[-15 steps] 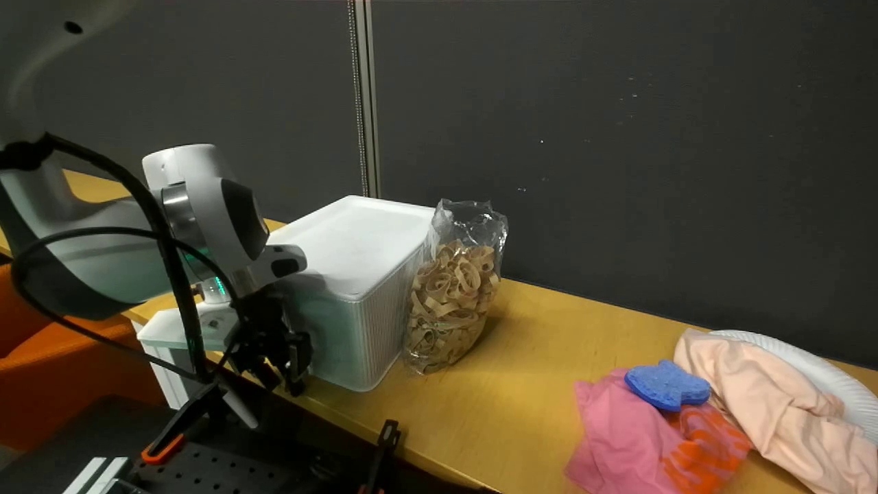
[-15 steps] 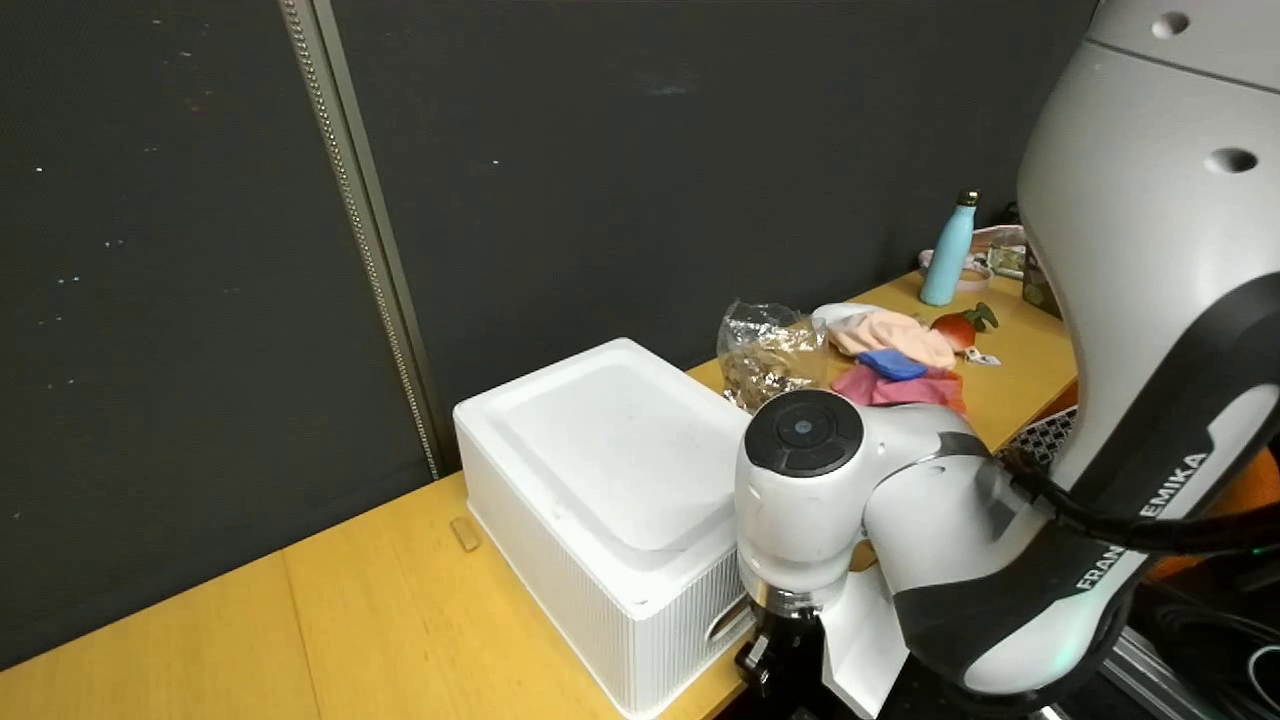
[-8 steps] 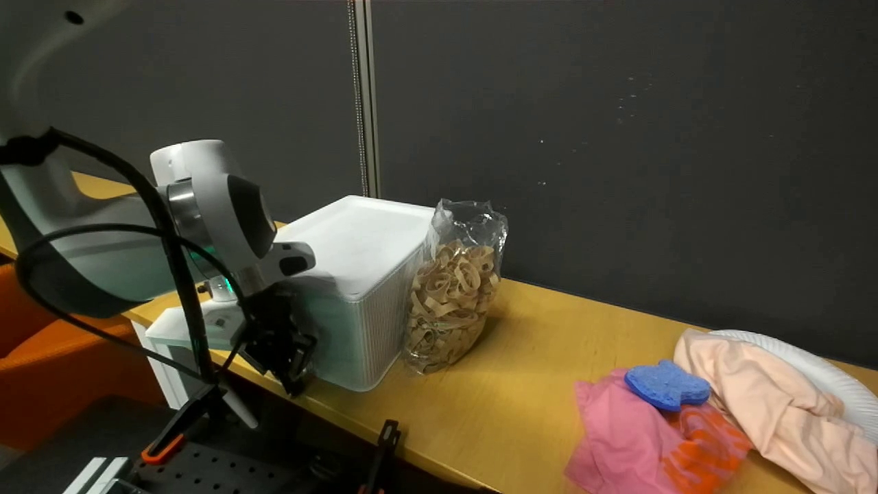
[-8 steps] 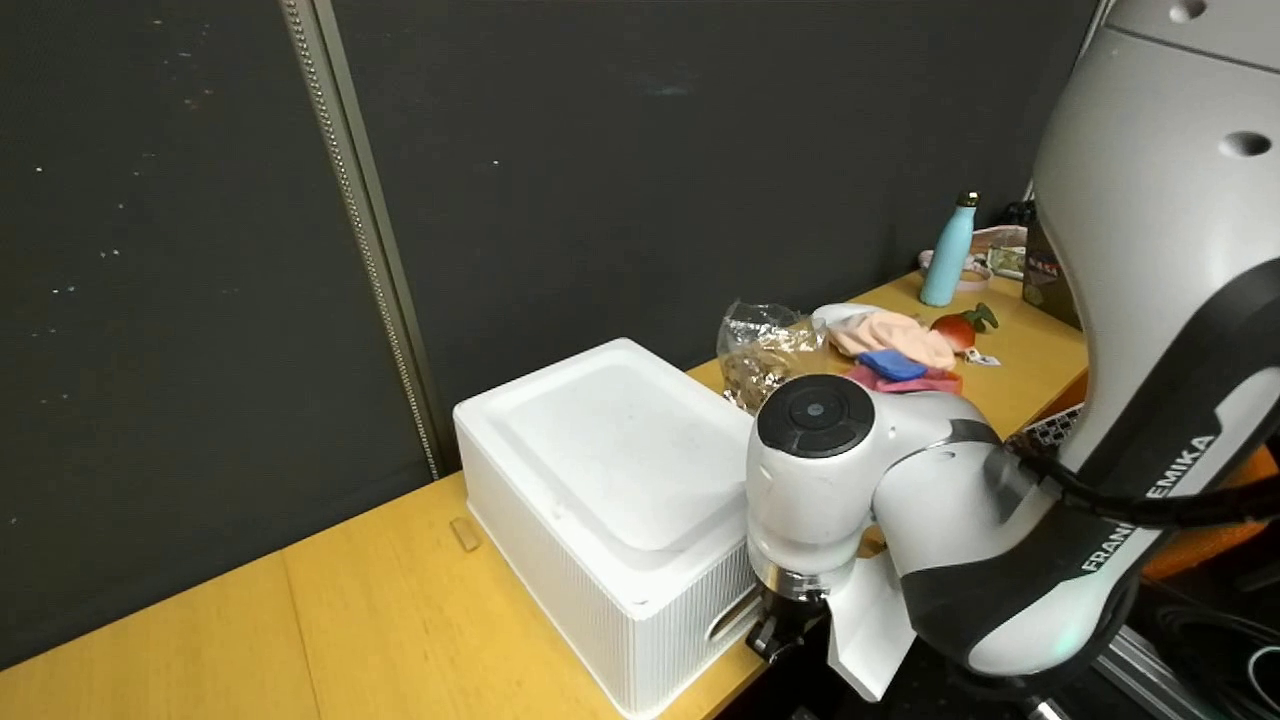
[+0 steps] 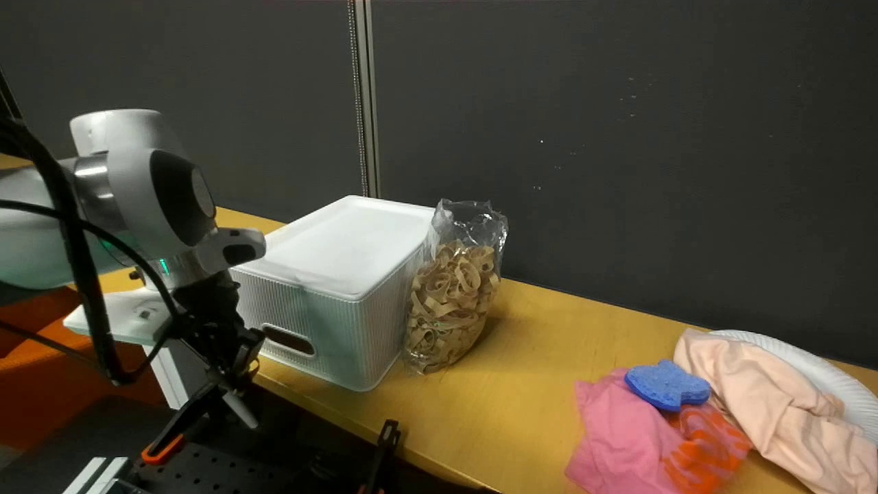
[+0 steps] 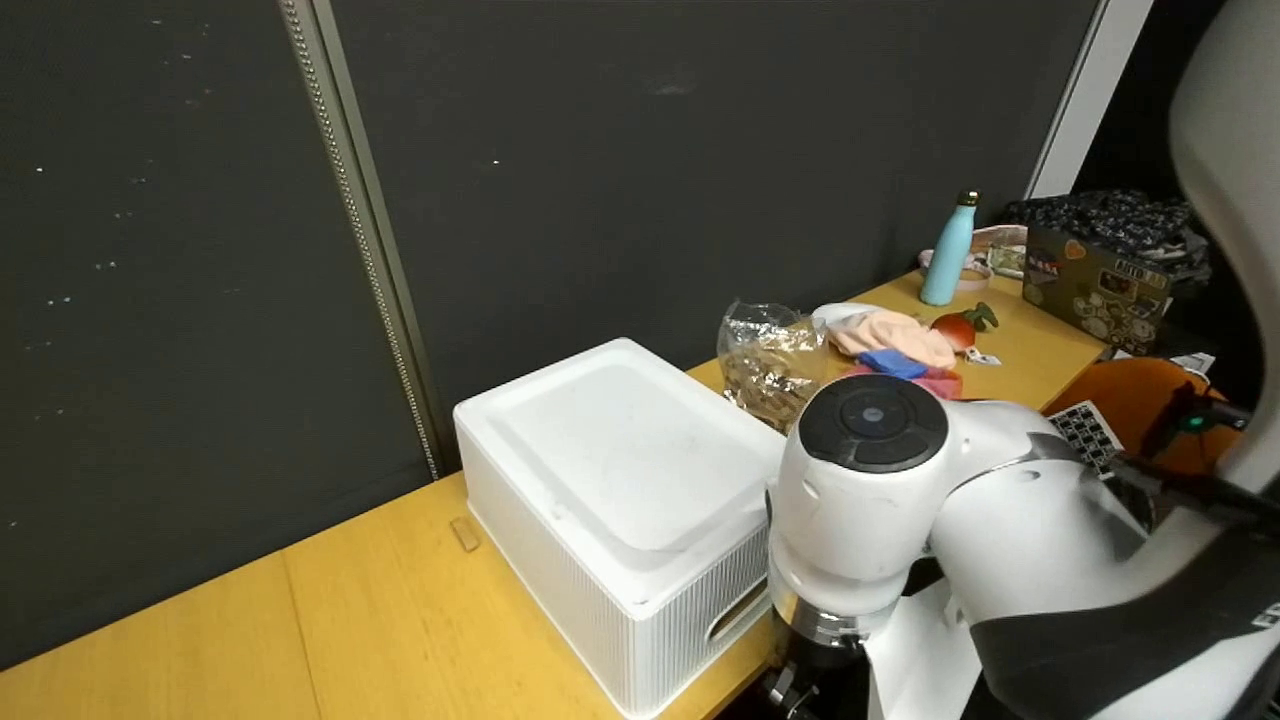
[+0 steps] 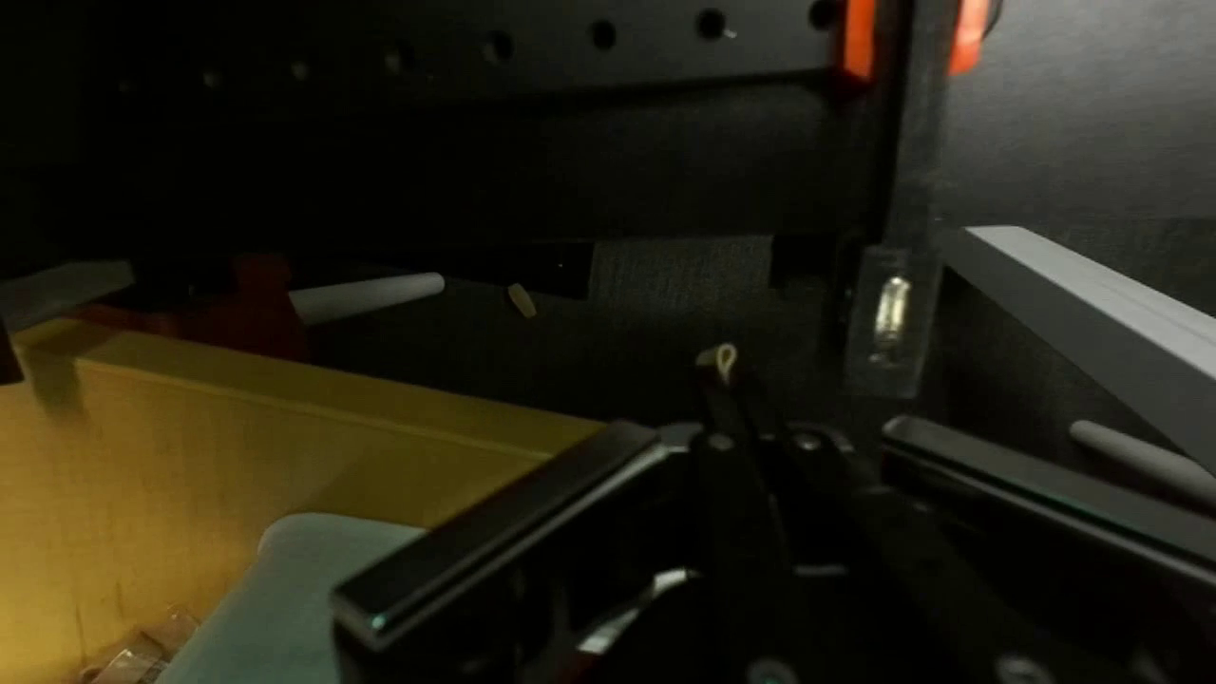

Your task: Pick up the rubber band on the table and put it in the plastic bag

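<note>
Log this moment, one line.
gripper: holding rubber band; position: beyond edge of table; plastic bag: beside white box; placement: pending

Ribbed white box point(image 5: 322, 298) smack between the end effector point(image 7: 728, 375) and the clear plastic bag point(image 5: 475, 223), open air above box and bag, a black clamp point(image 5: 389, 435) jutting by the edge of the counter point(image 5: 549, 343)

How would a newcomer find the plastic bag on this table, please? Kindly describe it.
Start from the yellow wooden table and find the big white box on it. Beside that box, on the side toward the pink cloth, stands the plastic bag. Unlike its neighbours, it is clear and crinkled, with many tan loops showing inside.
</note>
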You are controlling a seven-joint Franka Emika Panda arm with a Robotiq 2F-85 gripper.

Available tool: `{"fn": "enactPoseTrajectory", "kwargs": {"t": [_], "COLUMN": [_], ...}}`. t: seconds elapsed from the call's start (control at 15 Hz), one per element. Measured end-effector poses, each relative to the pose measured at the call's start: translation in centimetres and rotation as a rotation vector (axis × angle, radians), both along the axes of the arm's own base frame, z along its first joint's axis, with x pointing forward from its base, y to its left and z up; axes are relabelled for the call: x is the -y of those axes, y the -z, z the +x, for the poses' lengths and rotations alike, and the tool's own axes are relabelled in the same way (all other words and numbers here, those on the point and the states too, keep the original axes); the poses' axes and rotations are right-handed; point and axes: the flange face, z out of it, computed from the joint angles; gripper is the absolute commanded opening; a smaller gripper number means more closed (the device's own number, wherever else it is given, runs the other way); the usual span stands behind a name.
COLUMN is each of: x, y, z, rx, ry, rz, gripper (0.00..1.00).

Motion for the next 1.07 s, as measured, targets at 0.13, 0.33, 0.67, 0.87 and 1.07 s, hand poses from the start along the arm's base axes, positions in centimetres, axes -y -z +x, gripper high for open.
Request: {"fn": "enactPoseTrajectory", "kwargs": {"t": [0.13,0.33,0.67,0.87,1.07], "x": [-0.1,0.1,4.5,8.1,12.3], "y": [-2.0,-5.8,-14.0,-18.8,-23.0], "z": [-0.8,0.2,2.5,4.2,6.0], "rx": [0.02,0.046,0.105,0.149,0.191], "ry": [0.011,0.03,0.061,0.09,0.131], "rz": [0.007,-0.003,-0.077,-0.107,-0.127], "gripper": [0.01,0.01,0.01,0.01,0.01]}}
